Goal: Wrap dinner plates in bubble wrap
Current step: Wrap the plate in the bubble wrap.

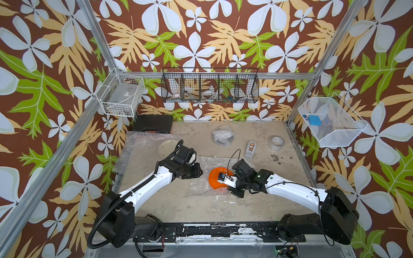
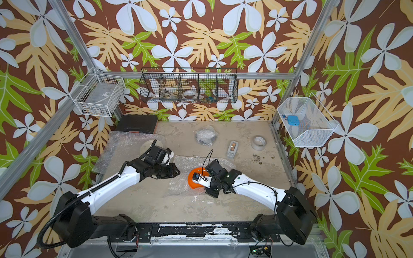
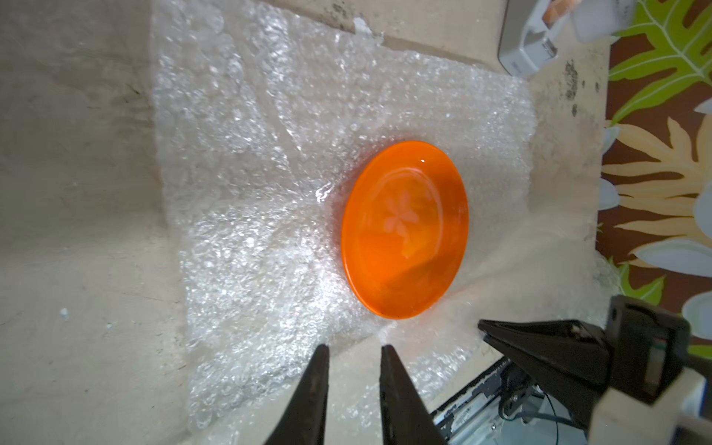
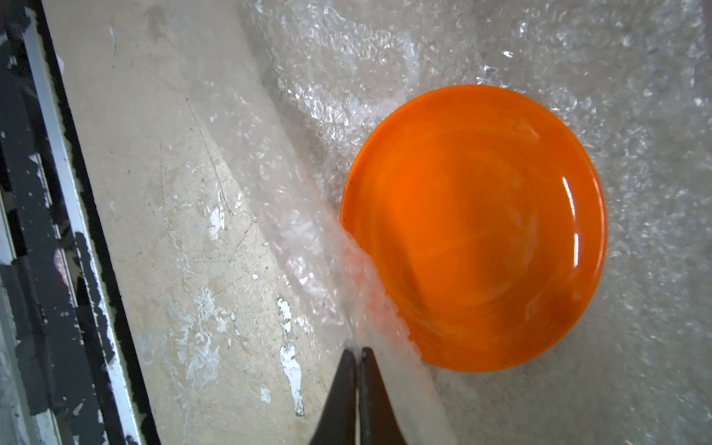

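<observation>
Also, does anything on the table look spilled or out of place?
Yes: dark crumbs lie scattered on the bare table, near the tape roll. The orange plate also sits off-centre on its bubble wrap, near one edge.

open table (image 1: 178,207) in front of orange plate (image 1: 213,182); tape dispenser (image 1: 251,149) behind.

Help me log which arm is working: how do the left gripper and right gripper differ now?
The left gripper has its fingers apart with nothing between them; the right gripper is pinched shut on the bubble wrap. The right gripper holds its edge raised over the rim of the orange plate; the left gripper seems to touch neither. Both have black tapered fingers, close to that plate.
</observation>
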Controlling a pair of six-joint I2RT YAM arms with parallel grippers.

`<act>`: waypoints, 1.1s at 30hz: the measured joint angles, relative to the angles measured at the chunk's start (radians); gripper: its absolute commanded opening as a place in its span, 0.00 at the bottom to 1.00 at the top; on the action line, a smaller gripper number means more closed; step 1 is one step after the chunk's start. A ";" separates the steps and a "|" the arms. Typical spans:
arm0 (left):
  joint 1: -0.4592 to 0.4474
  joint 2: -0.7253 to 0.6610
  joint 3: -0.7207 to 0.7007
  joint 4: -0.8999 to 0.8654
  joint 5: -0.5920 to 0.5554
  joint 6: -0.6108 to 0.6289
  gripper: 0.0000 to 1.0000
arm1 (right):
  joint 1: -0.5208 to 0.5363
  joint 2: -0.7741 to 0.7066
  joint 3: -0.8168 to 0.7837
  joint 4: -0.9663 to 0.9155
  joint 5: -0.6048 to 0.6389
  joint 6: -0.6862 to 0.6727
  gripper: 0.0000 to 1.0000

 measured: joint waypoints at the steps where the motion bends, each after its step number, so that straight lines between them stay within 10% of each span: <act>1: -0.008 -0.004 0.000 0.005 0.013 0.007 0.25 | -0.019 0.011 0.005 0.003 -0.015 0.018 0.00; 16: -0.239 0.128 0.081 0.090 0.164 0.034 0.23 | -0.231 0.189 0.070 0.080 -0.208 0.411 0.00; 33: -0.247 0.497 0.261 0.114 0.113 0.188 0.21 | -0.282 0.300 0.087 0.140 -0.248 0.707 0.00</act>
